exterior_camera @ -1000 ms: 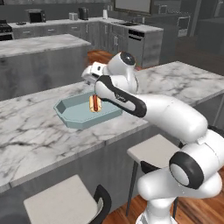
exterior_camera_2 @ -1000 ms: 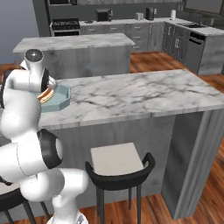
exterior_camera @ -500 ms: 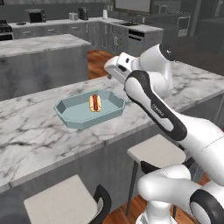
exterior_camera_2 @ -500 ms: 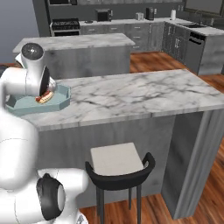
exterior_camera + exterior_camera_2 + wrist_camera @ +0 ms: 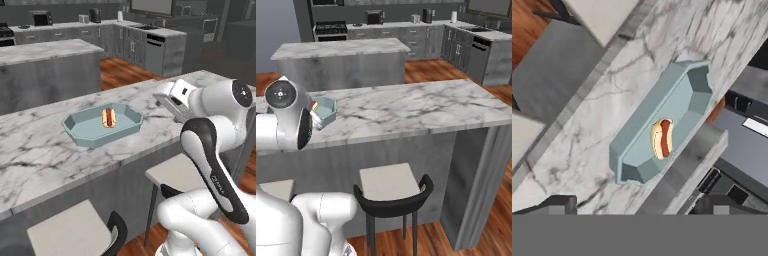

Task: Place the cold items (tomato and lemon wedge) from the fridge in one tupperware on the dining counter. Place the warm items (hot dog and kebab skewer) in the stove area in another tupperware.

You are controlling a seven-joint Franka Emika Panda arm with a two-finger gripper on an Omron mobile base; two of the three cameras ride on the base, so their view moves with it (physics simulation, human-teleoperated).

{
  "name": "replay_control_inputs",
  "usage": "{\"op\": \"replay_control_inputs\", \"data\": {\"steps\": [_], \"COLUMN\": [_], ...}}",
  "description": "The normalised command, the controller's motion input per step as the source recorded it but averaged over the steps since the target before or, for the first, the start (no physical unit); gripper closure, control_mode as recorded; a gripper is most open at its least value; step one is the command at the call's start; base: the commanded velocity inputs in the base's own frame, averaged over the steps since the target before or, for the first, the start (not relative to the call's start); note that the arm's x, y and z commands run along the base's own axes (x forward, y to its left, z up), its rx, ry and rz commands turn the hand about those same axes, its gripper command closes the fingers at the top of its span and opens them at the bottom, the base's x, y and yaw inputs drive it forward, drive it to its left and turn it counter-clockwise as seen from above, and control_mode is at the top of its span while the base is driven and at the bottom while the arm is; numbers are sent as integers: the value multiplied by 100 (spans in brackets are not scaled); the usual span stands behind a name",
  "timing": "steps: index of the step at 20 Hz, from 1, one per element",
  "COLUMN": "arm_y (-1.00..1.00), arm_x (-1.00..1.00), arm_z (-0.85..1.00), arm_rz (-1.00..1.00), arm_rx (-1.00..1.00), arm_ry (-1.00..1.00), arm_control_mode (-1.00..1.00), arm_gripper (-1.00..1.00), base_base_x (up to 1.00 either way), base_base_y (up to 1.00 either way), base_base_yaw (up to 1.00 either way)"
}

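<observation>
Now withdrawn from above the tray, the fingers (image 5: 561,204) stand wide apart and empty; a second ago they hung directly over the hot dog (image 5: 108,117). That hot dog lies toward one end of the pale blue-green tupperware (image 5: 85,131), which rests on the marble dining counter (image 5: 45,150). Two stools (image 5: 72,233) stand under the counter's overhang.

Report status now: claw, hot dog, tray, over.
Claw open, holding nothing. Hot dog lying in the pale tray on the marble counter. Nothing in the way.
</observation>
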Motion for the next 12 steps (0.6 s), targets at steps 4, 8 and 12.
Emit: {"op": "replay_control_inputs", "data": {"steps": [4, 8, 12], "arm_y": [-42, -21, -24], "arm_x": [-100, -100, -75], "arm_z": [-30, -51, -74], "arm_rz": [-8, -8, -9], "arm_rx": [-1, -6, -10], "arm_ry": [-16, -2, 17], "arm_control_mode": [-100, -100, -100], "arm_gripper": [-100, -100, -100], "base_base_x": [0, 0, 0], "base_base_y": [0, 0, 0], "base_base_yaw": [0, 0, 0]}}
